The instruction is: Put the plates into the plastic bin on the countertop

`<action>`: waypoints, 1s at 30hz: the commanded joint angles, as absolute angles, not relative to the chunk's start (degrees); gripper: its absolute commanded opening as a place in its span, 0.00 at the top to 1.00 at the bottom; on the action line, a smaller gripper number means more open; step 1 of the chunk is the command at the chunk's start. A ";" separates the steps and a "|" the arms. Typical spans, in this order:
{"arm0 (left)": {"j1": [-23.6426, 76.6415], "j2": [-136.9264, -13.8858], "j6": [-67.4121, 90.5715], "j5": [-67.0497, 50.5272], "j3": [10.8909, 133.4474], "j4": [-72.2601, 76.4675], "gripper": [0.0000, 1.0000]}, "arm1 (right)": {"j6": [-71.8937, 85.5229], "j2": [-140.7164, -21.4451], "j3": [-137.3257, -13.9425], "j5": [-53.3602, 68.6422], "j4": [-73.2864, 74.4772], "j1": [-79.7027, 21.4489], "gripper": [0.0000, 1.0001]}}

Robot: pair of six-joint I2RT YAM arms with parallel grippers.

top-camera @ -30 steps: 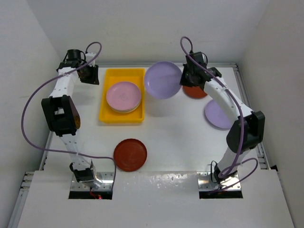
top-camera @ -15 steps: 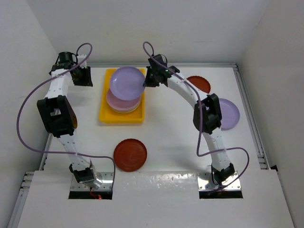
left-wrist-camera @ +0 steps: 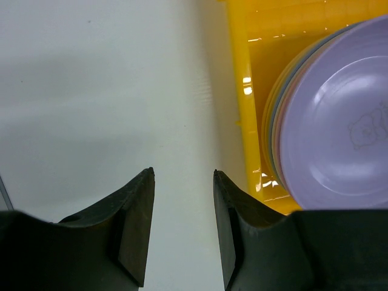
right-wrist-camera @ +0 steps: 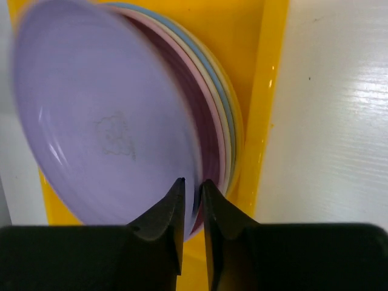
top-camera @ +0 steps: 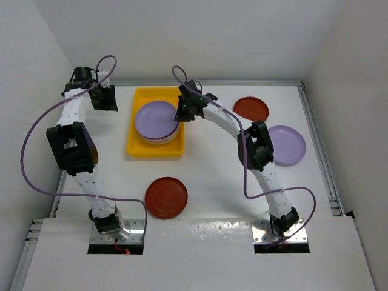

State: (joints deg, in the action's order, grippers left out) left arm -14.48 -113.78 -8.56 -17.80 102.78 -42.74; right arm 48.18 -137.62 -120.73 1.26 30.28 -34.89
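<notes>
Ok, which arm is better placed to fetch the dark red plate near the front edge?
Left. The left fingers are open and empty beside the yellow bin, and the dark red plate lies nearer that arm's base. The right fingers are pinching the lavender plate over the bin.

Top view high from near side, far — wrist views close, downward; all share bin (top-camera: 154,152), stacked plates (top-camera: 155,119).

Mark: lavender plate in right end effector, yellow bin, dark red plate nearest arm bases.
held lavender plate (top-camera: 156,119), top external view, centre of its face.
yellow bin (top-camera: 154,153), top external view, near wall.
near dark red plate (top-camera: 166,197), top external view, centre.
</notes>
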 commanded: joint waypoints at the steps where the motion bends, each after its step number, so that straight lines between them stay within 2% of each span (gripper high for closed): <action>1: -15.29 -110.91 -8.44 -18.90 102.48 -41.66 0.54 | 48.61 -137.64 -122.26 0.18 26.89 -35.24 0.80; 8: -15.29 -110.92 -8.44 -19.42 103.01 -41.66 0.54 | 44.21 -135.27 -122.35 -1.84 27.86 -35.86 0.65; 11: -15.29 -110.92 -8.44 -19.42 103.53 -41.66 0.54 | 40.70 -131.14 -121.21 -4.30 29.96 -35.08 0.53; 12: -15.29 -110.92 -8.44 -19.42 103.54 -41.66 0.53 | 39.82 -127.04 -119.98 -5.00 30.84 -34.02 0.42; 14: -15.29 -110.22 -8.44 -19.42 103.54 -41.66 0.53 | 39.46 -123.77 -117.52 -5.27 34.00 -31.56 0.28; 15: -15.29 -109.61 -8.44 -19.42 103.54 -41.66 0.53 | 39.03 -117.31 -111.07 -5.97 34.71 -30.51 0.19; 16: -15.29 -109.60 -8.44 -19.42 102.84 -41.66 0.51 | 39.02 -114.90 -104.74 -6.24 35.33 -26.84 0.15; 17: -15.29 -109.60 -8.44 -19.42 102.31 -41.66 0.51 | 38.33 -109.83 -104.68 -6.76 34.72 -25.59 0.11; 18: -15.29 -109.60 -7.92 -20.12 102.30 -41.66 0.51 | 38.06 -105.08 -95.02 -8.51 34.28 -21.83 0.06; 21: -15.29 -109.60 -7.39 -20.74 103.01 -41.66 0.50 | 39.28 -96.44 -80.39 -9.40 34.19 -15.07 0.05; 22: -15.29 -109.60 -7.38 -21.26 103.79 -41.66 0.50 | 40.94 -91.37 -77.90 -8.88 34.45 -10.77 0.20; 23: -15.29 -109.60 -7.38 -21.27 104.49 -41.66 0.50 | 41.74 -89.75 -71.69 -8.62 34.28 -8.72 0.44; 24: -15.29 -109.60 -7.38 -21.27 104.50 -41.66 0.50 | 42.27 -85.30 -65.37 -7.74 33.67 -1.48 0.84; 25: -15.29 -109.60 -7.38 -21.27 105.02 -41.66 0.50 | 44.89 -84.04 -59.73 -7.82 33.49 1.55 0.86; 26: -14.77 -109.60 -7.38 -21.27 105.03 -41.66 0.50 | 45.69 -82.98 -57.33 -7.82 32.18 6.11 0.83; 27: -14.77 -109.60 -7.38 -21.27 105.03 -41.66 0.50 | 46.31 -81.84 -51.30 -7.65 31.91 8.07 0.73; 28: -14.77 -109.60 -7.90 -21.27 105.03 -41.66 0.50 | 47.36 -79.65 -49.85 -8.17 31.56 13.39 0.46; 30: -14.77 -109.60 -7.91 -21.27 105.03 -41.66 0.50 | 48.16 -78.32 -46.69 -10.18 31.38 15.98 0.34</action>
